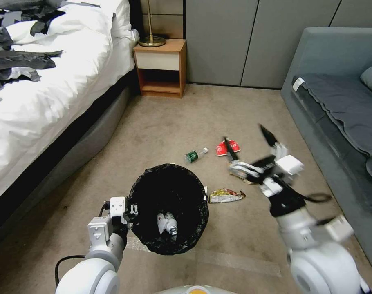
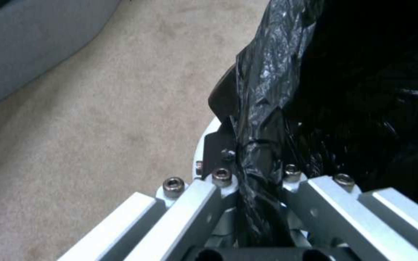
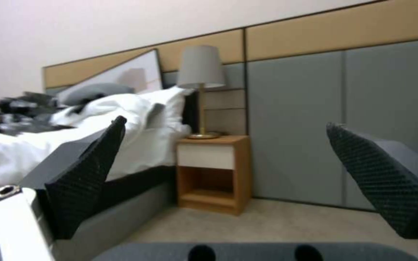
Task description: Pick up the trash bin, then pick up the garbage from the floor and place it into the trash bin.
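The trash bin (image 1: 168, 208), lined with a crinkled black bag, stands low in the head view, and my left gripper (image 1: 131, 210) is shut on its near-left rim. The left wrist view has the fingers (image 2: 218, 181) clamped over the liner (image 2: 277, 90) and rim. A clear bottle (image 1: 168, 223) lies inside the bin. Garbage lies on the carpet beyond it: a green-labelled clear bottle (image 1: 195, 155), a red packet (image 1: 227, 147) and a yellow wrapper (image 1: 226, 196). My right gripper (image 1: 249, 143) hovers wide open above the red packet, holding nothing, its pads (image 3: 88, 181) far apart.
A bed with white bedding (image 1: 51, 94) and black clothing (image 1: 18, 61) runs along the left. A wooden nightstand (image 1: 160, 67) with a lamp stands at the back. A grey sofa (image 1: 337, 106) lines the right side. Open carpet lies between them.
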Controlling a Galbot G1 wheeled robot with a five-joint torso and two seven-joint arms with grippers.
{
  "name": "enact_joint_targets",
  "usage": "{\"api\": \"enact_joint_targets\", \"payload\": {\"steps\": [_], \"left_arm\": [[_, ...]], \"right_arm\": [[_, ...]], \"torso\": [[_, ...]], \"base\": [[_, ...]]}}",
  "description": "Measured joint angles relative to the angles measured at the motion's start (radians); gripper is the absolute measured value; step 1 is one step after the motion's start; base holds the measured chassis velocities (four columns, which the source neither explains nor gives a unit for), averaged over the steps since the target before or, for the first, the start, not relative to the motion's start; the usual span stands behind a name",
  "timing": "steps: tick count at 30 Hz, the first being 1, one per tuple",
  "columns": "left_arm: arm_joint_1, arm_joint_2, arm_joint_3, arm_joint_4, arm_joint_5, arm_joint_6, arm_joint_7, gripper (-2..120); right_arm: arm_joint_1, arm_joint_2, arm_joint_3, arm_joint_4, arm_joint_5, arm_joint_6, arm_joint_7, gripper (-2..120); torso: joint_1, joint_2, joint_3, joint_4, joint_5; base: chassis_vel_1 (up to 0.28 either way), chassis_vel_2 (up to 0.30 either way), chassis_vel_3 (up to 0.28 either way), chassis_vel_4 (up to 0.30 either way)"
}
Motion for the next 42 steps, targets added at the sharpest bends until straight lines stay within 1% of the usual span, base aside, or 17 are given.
{"api": "enact_joint_targets", "payload": {"steps": [1,3,4,5,7,9,10,12,16,27,42], "left_arm": [[-0.001,0.001,-0.001,-0.001,-0.001,0.0,0.0,0],[-0.002,0.001,-0.001,-0.001,-0.002,0.0,0.0,0],[-0.005,0.001,-0.003,-0.001,-0.005,0.0,0.0,0],[-0.012,0.001,-0.004,-0.001,-0.008,0.0,0.0,0],[-0.016,0.001,-0.005,-0.001,-0.011,0.0,0.0,0],[-0.021,0.001,-0.005,-0.001,-0.013,0.0,0.0,0],[-0.025,0.001,-0.005,-0.001,-0.015,0.0,0.0,0],[-0.029,0.002,-0.004,-0.001,-0.019,0.0,-0.001,0],[-0.024,0.005,-0.01,-0.017,-0.023,0.001,-0.001,0],[-0.008,0.005,-0.017,-0.035,-0.023,0.002,-0.002,0],[0.0,0.005,-0.025,-0.051,-0.023,0.002,-0.005,0]], "right_arm": [[-0.012,0.01,0.003,-0.005,-0.009,0.007,0.0,100],[-0.021,0.019,0.005,-0.01,-0.019,0.015,0.0,100],[-0.042,0.041,0.011,-0.026,-0.039,0.036,0.001,100],[-0.07,0.069,0.01,-0.052,-0.054,0.055,0.002,100],[-0.087,0.08,0.003,-0.066,-0.054,0.06,0.003,100],[-0.105,0.092,-0.008,-0.085,-0.052,0.065,0.005,100],[-0.113,0.099,-0.013,-0.101,-0.056,0.069,0.005,100],[-0.12,0.114,-0.032,-0.153,-0.079,0.082,0.005,100],[-0.102,0.114,-0.044,-0.188,-0.089,0.082,0.001,100],[-0.073,0.095,-0.055,-0.203,-0.082,0.084,-0.016,100],[-0.063,0.092,-0.044,-0.22,-0.082,0.088,-0.035,100]], "torso": [[0.0,0.0,0.0,-0.0005,0.0001],[0.0,0.0,0.0,-0.0005,0.0001],[0.0,0.0,0.0,0.0007,0.0],[0.0,0.0,0.0,-0.0002,0.0001],[0.0,0.0,0.0,0.0003,0.0003],[0.0,0.0,0.0,0.0002,0.0001],[0.0,0.0,0.0,-0.0001,-0.0001],[0.0,0.0,0.0,0.0004,0.0001],[0.0,0.0,0.0,0.0003,0.0002],[0.0,0.0,0.0,0.0002,0.0001],[0.0,0.0,0.0,0.0003,0.0001]], "base": [[0.0,0.0,0.0,0.0],[0.0,0.0,0.0,0.0],[0.0,0.0,0.0,0.0],[0.0,0.0,0.0,0.0],[0.0,0.0,0.0,0.0],[0.0,0.0,0.0,0.0],[0.0,0.0,0.0,0.0],[0.0,0.0,0.0,0.0],[0.0,0.0,0.0,0.0],[-0.017,0.01,0.014,-0.012],[-0.165,0.167,0.165,-0.158]]}}
